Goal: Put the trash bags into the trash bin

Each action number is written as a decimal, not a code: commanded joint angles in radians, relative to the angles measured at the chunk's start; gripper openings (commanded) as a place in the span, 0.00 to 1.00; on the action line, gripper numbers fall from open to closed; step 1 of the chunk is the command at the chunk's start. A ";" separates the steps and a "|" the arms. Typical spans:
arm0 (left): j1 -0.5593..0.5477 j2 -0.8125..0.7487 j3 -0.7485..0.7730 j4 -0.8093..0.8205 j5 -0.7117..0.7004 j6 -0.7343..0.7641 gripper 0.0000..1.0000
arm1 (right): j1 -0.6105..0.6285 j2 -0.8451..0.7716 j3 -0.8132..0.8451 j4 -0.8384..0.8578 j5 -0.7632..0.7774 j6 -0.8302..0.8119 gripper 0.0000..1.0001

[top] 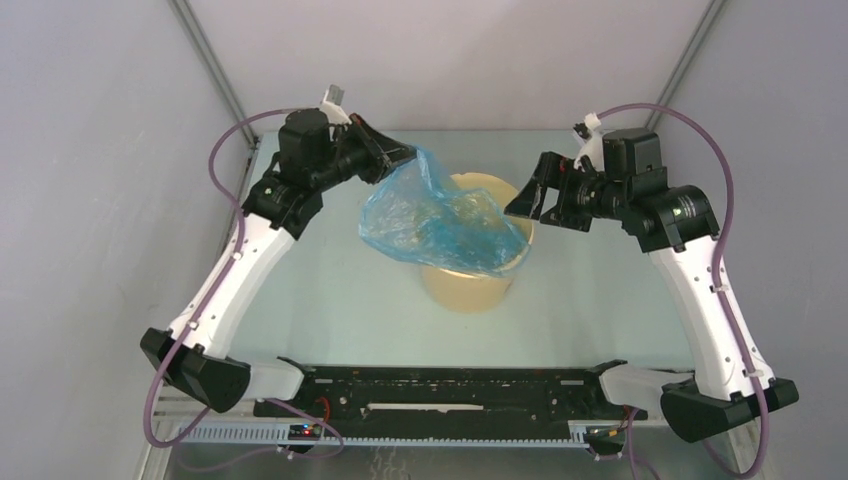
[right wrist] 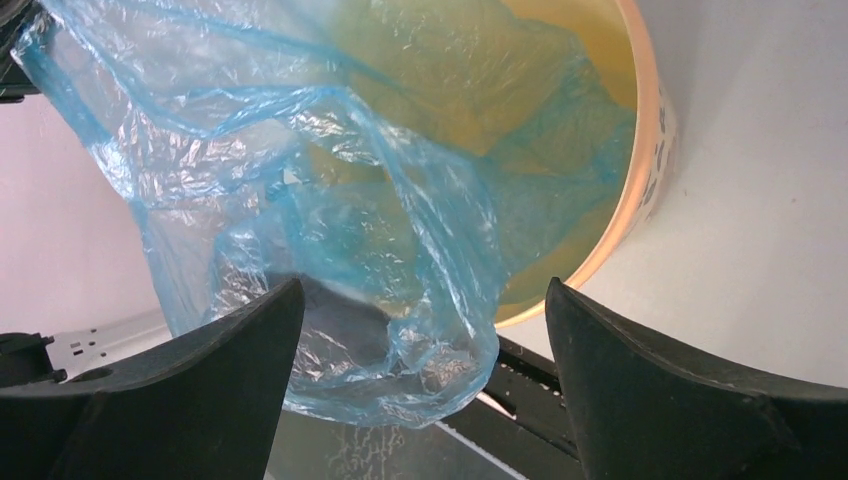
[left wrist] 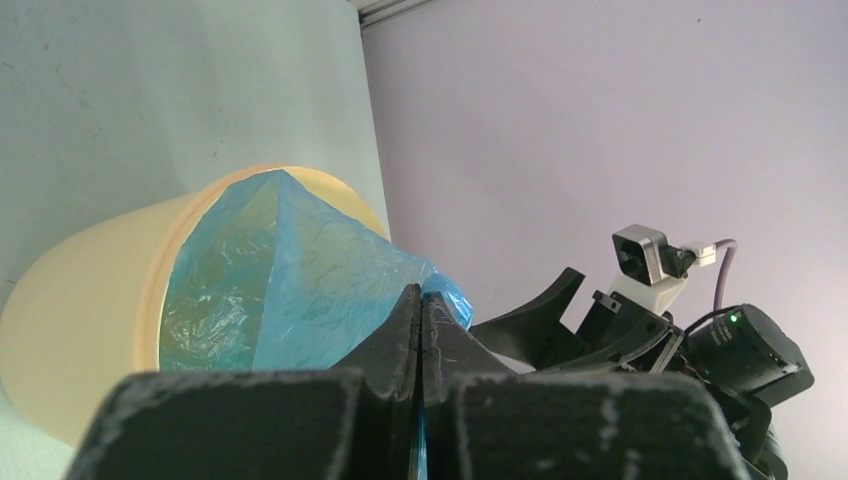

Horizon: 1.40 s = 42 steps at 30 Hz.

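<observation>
Fingers of the left gripper [left wrist: 420,318] fill the foreground of the left wrist view. They are pressed together on a pinched edge of the trash bag [left wrist: 280,270] and hold that edge above the rim of the trash bin [left wrist: 90,290].

1. Position. The trash bin stands upright near the centre of the table [top: 330,300]. The bag's film spans the bin mouth.
2. Done. Part of the film lies inside the bin wall, as the right wrist view shows. How deep it reaches is probably shallow, but the crinkled film hides the bottom.
3. Not done. A large fold hangs outside, over the rim on the side toward the table's left edge. The lifted corner is well clear of the mouth.
4. Right gripper [right wrist: 422,290]. The fingers are spread wide and hold nothing, just beside the rim on the side toward the table's right edge.

Judgement: the task is roughly half complete. The outer fold must be fed in and the corner released.
</observation>
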 commanded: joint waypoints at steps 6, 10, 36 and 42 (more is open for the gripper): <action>-0.012 0.023 0.086 0.003 0.026 -0.012 0.00 | 0.104 -0.073 -0.075 0.030 0.075 0.039 0.99; -0.012 0.009 0.081 -0.001 0.025 -0.015 0.00 | 0.147 -0.050 -0.084 0.045 0.104 0.033 0.95; 0.039 -0.086 0.083 -0.068 0.050 0.109 0.69 | 0.086 -0.053 -0.044 0.026 0.293 0.043 0.00; 0.168 -0.168 0.025 -0.142 0.056 0.146 0.96 | -0.119 -0.135 -0.122 0.059 -0.069 0.066 0.00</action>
